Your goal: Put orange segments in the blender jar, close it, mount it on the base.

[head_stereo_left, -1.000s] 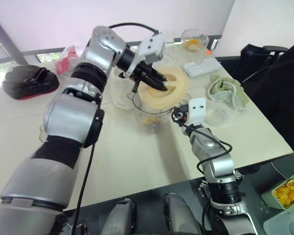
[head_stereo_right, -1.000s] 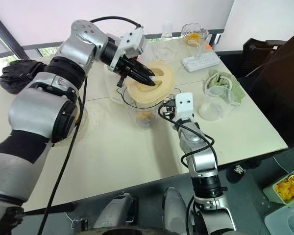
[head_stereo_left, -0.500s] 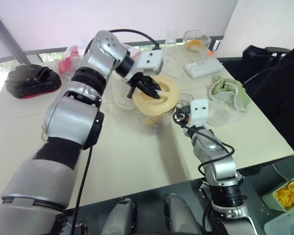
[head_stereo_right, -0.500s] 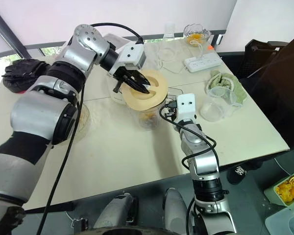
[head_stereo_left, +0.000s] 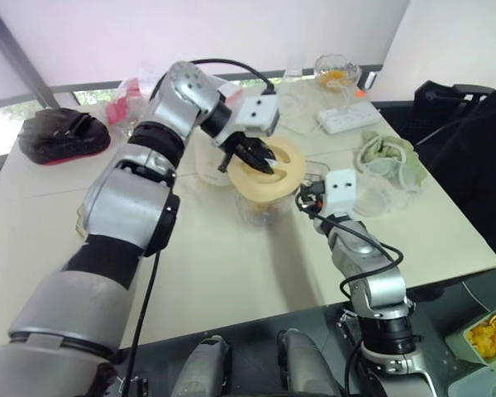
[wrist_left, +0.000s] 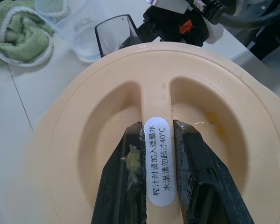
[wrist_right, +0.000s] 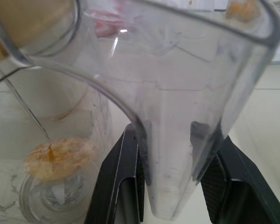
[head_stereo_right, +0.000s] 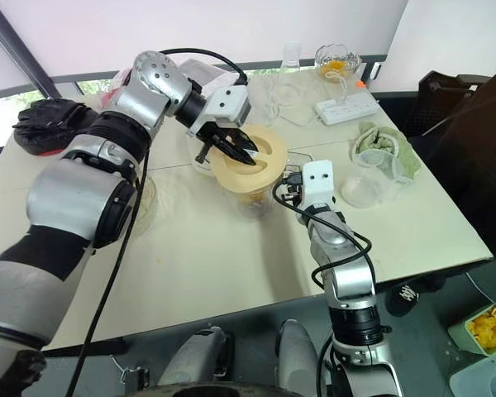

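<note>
Under the cream lid (head_stereo_left: 273, 169), most of the blender jar (head_stereo_left: 260, 208) is hidden in the head views, so whether the lid has seated on the rim cannot be told. The left wrist view cuts off the lid's edge. The left hand (wrist_left: 156, 134) pinches the lid's labelled centre ridge between its 2 fingers. The right hand (wrist_right: 175, 136) grips the jar's clear handle, 1 finger on each side. An orange segment (wrist_right: 58, 156) lies at the jar's bottom.

1 second ago the lid hung tilted above the jar; now it lies nearly level over the mouth.

The pale counter (head_stereo_left: 215, 265) also carries a green cloth (head_stereo_left: 386, 153), a clear cup (head_stereo_left: 372, 192), a power strip (head_stereo_left: 347, 116), a glass bowl (head_stereo_left: 334, 70) and a black bag (head_stereo_left: 62, 134). A tub of peels (head_stereo_left: 484, 337) sits on the floor.
</note>
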Available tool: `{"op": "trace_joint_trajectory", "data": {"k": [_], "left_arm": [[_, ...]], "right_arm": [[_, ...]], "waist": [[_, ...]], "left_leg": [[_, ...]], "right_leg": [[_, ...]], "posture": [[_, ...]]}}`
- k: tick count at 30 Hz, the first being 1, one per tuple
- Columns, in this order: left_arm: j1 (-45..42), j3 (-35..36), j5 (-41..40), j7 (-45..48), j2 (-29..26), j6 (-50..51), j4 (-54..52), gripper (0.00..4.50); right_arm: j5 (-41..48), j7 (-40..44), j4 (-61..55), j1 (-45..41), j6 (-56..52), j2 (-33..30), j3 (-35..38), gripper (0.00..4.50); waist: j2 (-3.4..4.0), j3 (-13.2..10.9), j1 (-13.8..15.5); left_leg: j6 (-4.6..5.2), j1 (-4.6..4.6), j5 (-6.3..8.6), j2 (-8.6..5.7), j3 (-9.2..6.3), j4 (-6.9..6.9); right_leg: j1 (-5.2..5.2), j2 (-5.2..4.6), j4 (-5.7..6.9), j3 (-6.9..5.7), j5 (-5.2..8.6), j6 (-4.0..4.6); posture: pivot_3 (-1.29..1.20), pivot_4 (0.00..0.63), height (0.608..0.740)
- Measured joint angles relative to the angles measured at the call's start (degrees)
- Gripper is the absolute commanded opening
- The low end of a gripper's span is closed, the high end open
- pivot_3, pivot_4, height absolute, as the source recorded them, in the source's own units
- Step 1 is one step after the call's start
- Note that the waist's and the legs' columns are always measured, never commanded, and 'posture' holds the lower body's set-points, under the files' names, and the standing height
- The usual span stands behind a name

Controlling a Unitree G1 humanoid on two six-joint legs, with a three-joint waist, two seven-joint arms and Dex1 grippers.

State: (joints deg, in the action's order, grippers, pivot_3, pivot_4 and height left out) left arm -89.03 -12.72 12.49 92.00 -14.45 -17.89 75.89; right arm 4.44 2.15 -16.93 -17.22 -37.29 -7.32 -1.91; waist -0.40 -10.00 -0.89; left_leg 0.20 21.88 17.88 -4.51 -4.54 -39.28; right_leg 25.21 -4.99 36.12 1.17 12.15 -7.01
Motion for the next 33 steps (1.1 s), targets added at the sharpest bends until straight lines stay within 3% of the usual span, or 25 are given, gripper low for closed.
{"op": "trace_joint_trajectory", "data": {"k": [4,15,23,33], "left_arm": [[0.6,0.0,0.0,-0.1,0.4,-0.3,0.0,0.26],[2.7,0.0,0.3,-2.5,1.3,-0.6,-0.7,0.26],[2.3,0.0,0.6,-6.6,3.0,10.9,-1.2,0.26],[1.7,0.5,0.4,-7.2,3.1,18.1,-2.0,0.26]], "right_arm": [[-0.7,-0.1,-0.7,0.6,-0.7,0.0,0.0,1.25],[-1.1,-0.4,-0.7,1.2,-2.0,0.1,0.5,1.25],[-1.4,-1.0,-0.7,1.3,-3.0,0.3,1.2,1.25],[-1.4,-1.0,-0.6,0.9,-3.0,0.3,1.2,1.25]], "waist": [[0.0,0.0,0.3],[-0.01,0.7,0.6],[0.0,0.9,1.6],[0.02,0.9,1.5]], "left_leg": [[0.11,-0.52,0.06,0.0,-0.01,0.02],[0.12,-0.68,0.07,-0.03,-0.06,0.02],[0.15,-0.93,0.08,-0.09,-0.09,0.01],[0.18,-0.93,0.11,-0.09,-0.09,0.02]], "right_leg": [[-0.55,0.0,-0.08,-0.01,0.04,-0.04],[-0.77,-0.02,-0.11,-0.02,0.05,-0.06],[-1.05,-0.04,-0.17,-0.01,0.12,-0.16],[-1.03,-0.04,-0.18,-0.01,0.15,-0.18]], "posture": [[0.0,0.15,0.74],[0.0,0.15,0.74],[0.0,0.15,0.74],[0.0,0.15,0.74]]}}
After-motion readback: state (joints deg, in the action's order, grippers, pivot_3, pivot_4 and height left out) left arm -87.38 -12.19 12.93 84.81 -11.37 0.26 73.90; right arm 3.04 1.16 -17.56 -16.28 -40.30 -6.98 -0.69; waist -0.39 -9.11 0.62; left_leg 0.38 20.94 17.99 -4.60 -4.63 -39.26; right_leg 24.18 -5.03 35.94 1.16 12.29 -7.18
